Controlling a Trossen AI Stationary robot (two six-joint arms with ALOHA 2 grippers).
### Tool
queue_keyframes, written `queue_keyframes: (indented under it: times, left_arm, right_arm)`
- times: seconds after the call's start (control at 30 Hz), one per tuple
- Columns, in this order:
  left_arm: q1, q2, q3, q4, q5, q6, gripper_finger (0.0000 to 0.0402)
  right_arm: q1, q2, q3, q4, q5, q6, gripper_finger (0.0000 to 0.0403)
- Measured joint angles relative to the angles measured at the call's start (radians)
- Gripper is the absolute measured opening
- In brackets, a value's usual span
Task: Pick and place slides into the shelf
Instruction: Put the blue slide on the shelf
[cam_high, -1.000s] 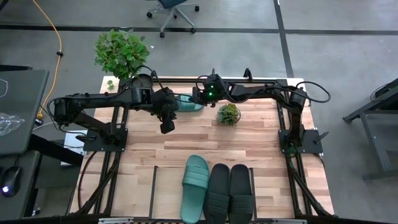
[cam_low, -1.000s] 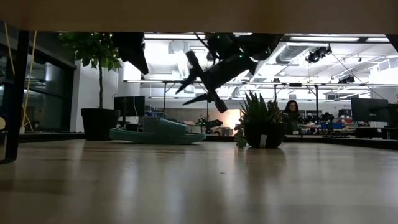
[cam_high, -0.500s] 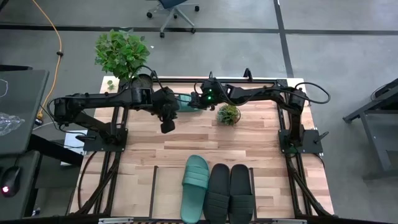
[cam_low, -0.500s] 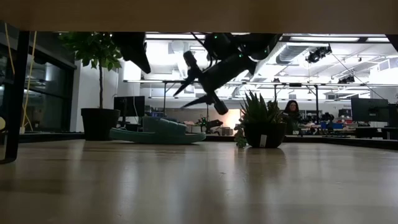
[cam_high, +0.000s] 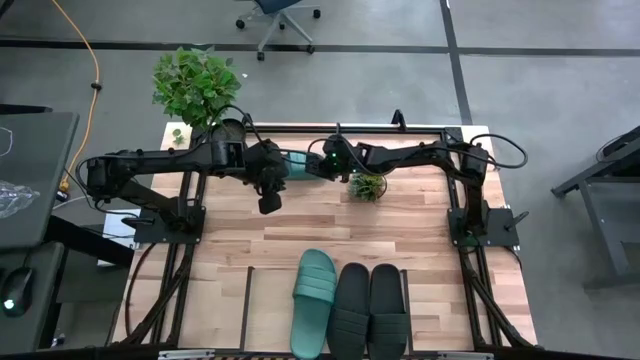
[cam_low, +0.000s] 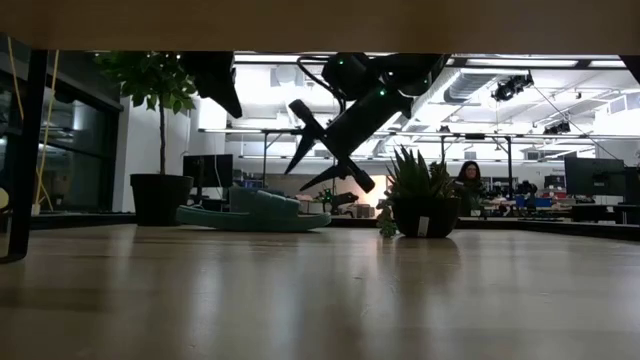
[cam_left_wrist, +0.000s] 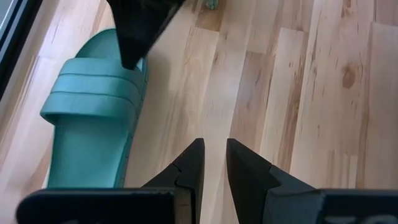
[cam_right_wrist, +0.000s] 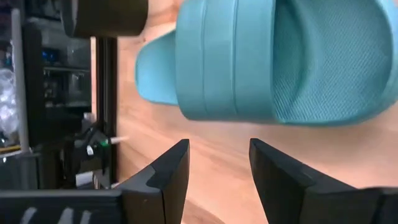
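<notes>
My right tool (cam_low: 322, 158), spread, hangs above the last teal rubber slide (cam_low: 255, 212) on the wooden table (cam_high: 300, 225); next I lower, straddling its strap.

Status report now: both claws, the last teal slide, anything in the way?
Right claw open, above the teal slide, not touching. Left claw nearly shut, empty, waiting beside it. Small potted plant stands close by the right arm.

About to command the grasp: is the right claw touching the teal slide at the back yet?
Apart. In the low view the right claw hangs open above the teal slide, with background showing between its fingertips and the strap.
</notes>
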Motion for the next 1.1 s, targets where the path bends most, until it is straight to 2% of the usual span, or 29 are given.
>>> queue_keyframes:
  times: [0.17, 0.83, 1.1]
  left_arm:
    - [0.000, 0.000, 0.000, -0.005, 0.000, 0.000, 0.0058]
    - [-0.001, 0.000, 0.000, -0.008, 0.023, 0.003, 0.0058]
    - [0.000, 0.000, 0.000, -0.007, 0.026, 0.025, 0.0058]
  right_arm:
    - [0.000, 0.000, 0.000, -0.001, 0.067, 0.023, 0.0158]
    - [0.026, 0.010, 0.000, 0.006, 0.208, 0.068, 0.0158]
    - [0.029, 0.011, 0.000, -0.001, 0.210, 0.068, 0.0158]
